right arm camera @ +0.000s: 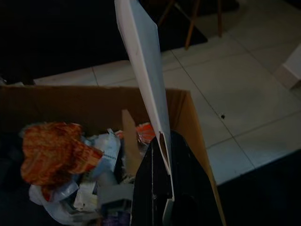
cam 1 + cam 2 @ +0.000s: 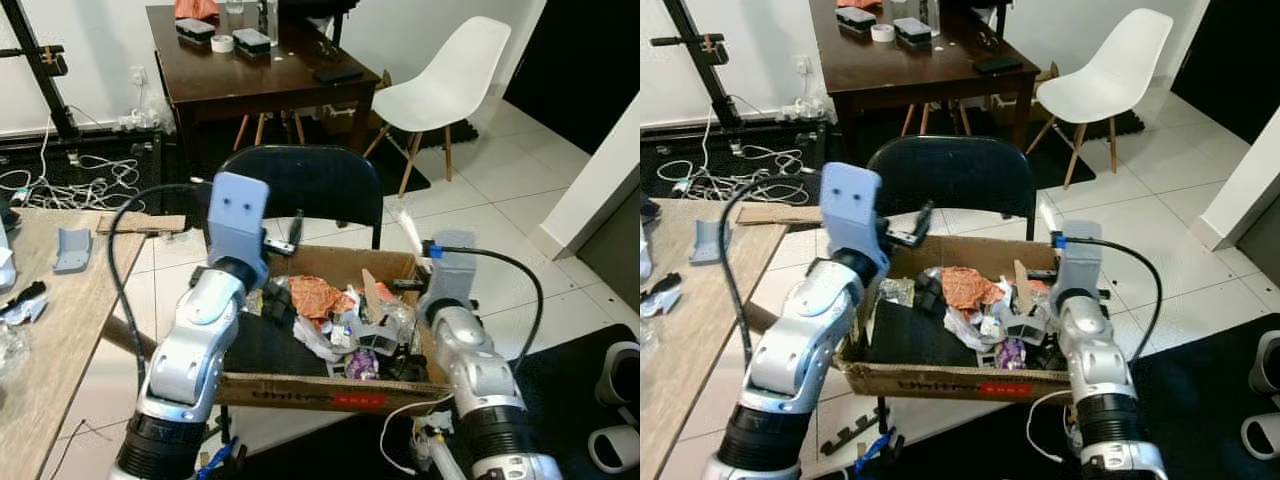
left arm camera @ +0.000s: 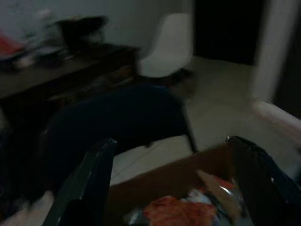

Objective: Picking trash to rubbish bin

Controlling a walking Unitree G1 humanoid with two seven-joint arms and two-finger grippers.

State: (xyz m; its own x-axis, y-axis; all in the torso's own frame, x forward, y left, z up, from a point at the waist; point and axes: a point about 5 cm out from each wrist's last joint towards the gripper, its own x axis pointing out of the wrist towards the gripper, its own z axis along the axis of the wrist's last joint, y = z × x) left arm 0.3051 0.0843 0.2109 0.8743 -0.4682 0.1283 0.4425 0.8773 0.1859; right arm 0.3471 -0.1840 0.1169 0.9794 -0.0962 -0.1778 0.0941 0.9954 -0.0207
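Pinching a white strip [image 1: 143, 70], our right end effector [image 1: 162, 165] hovers over the cardboard box [image 2: 330, 388] of trash. Our left end effector [image 3: 174, 183] hangs spread above it.

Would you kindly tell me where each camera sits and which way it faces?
Left eye view: on the head, looking forward and down at the cardboard box of trash; both silver arms show.
Right eye view: its stereo twin, same box and black chair.
Left wrist view: along the open left pincer, over the box toward the white chair.
Right wrist view: along the right pincer, shut on a white strip above the box.
Both wrist views share the orange wrapper.
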